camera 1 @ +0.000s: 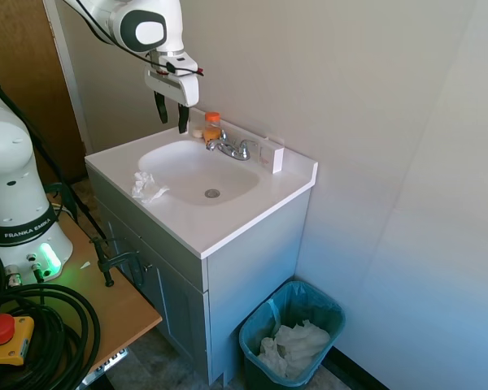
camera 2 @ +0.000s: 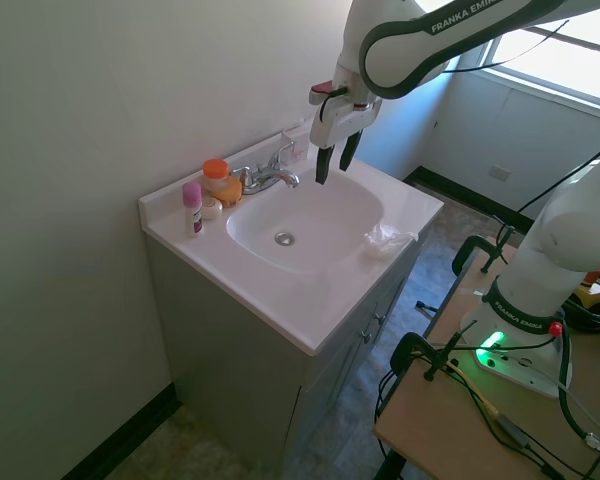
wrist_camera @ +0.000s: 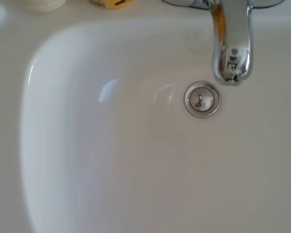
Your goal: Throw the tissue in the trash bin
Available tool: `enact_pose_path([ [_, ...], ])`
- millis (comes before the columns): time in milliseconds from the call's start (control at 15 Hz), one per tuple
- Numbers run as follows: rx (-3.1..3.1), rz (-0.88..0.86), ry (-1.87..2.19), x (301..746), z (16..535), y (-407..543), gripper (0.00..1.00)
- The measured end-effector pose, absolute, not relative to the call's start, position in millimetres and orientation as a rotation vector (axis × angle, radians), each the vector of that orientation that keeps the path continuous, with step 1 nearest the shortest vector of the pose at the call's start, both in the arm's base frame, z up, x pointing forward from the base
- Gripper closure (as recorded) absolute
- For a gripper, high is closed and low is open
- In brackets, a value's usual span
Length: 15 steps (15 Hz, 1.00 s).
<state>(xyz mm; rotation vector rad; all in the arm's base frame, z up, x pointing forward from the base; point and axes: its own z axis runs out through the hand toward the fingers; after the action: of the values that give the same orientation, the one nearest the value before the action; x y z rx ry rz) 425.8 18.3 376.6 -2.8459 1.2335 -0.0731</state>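
The bin (camera 1: 291, 340) sits at lower right on the floor, paper already inside. The tissue (camera 1: 147, 188) lies left of centre on the tabletop (camera 1: 228, 223), at the basin's front rim. The claw (camera 1: 171, 112), open and empty, hangs at upper left over the basin; it should probably shift toward the wad, descend straight, and pinch its bulk.

white sink (camera 1: 228, 213) — chrome faucet (camera 1: 232, 147), orange bottle (camera 1: 212, 126)
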Motion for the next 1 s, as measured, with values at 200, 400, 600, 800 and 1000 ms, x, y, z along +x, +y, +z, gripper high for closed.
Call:
enact_pose_path([
  [200,-2.868,-0.088,1.278,426.5,377.1,18.0,0.0],
  [400,-2.926,-0.003,1.332,420.3,367.2,14.1,0.0],
  [600,-2.971,0.101,1.339,404.4,347.6,12.2,0.0],
  [800,-3.021,0.18,1.332,380.4,324.5,10.4,0.0],
  [1000,-3.061,0.252,1.334,357.5,299.9,11.7,0.0],
])
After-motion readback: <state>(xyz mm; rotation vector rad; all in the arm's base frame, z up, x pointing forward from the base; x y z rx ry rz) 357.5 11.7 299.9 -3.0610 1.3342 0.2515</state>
